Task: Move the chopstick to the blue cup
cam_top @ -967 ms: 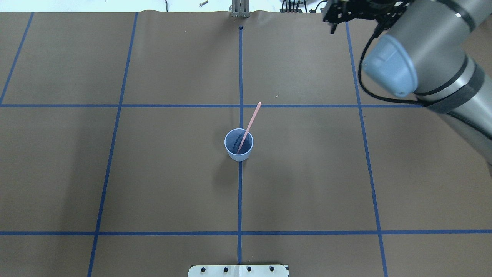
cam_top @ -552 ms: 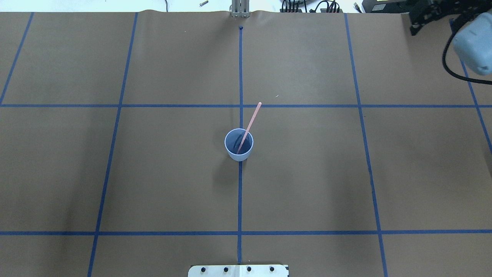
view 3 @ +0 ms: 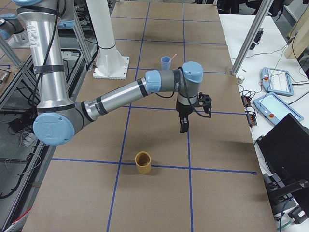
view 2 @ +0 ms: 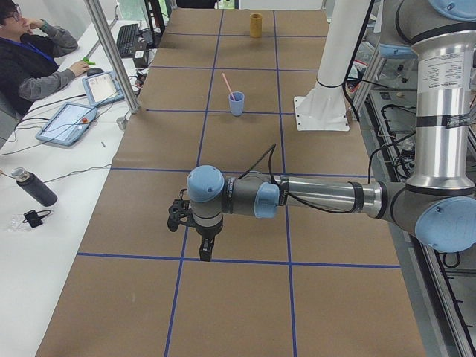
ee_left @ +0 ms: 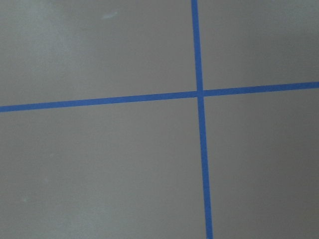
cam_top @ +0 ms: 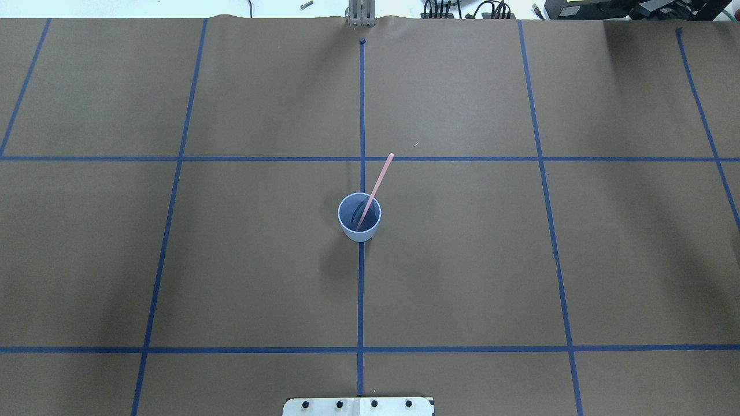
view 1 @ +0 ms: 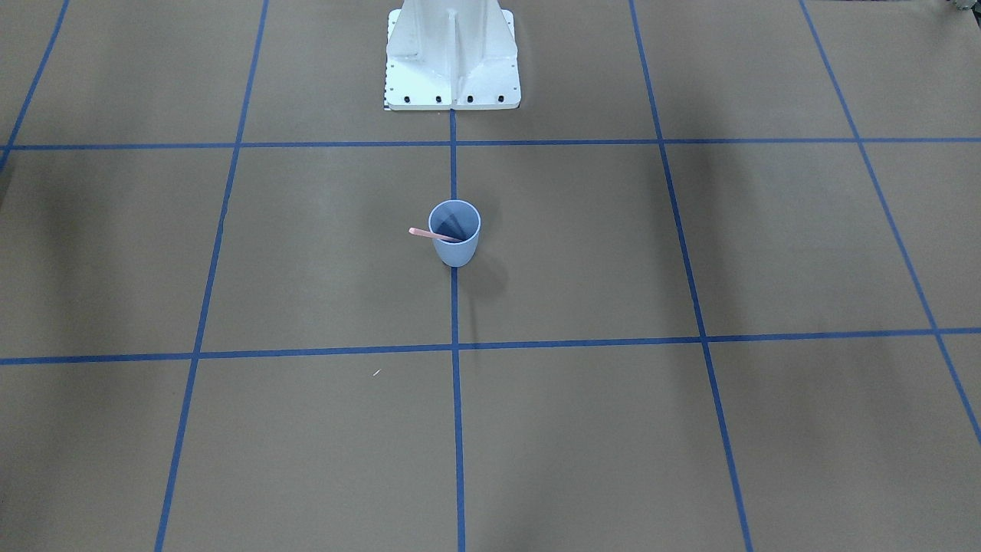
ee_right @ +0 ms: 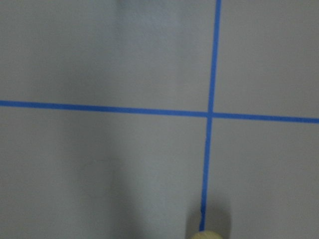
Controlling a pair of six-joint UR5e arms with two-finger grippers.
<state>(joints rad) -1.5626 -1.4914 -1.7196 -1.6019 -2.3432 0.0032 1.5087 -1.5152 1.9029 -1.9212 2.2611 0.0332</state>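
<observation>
Your thin pink chopstick leans in the blue plastic cup. You cannot tell whether the left gripper or right gripper is clenched.

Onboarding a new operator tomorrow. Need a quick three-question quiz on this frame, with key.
1. True or false: the chopstick lies flat beside the blue cup.
2. Which other container shows in the exterior right view? A) yellow cup B) glass bowl C) red mug
3. Which arm hangs over the blue cup?
Key: 1 false, it leans inside the cup. 2 A. 3 neither; the left arm and right arm are far from it.
</observation>
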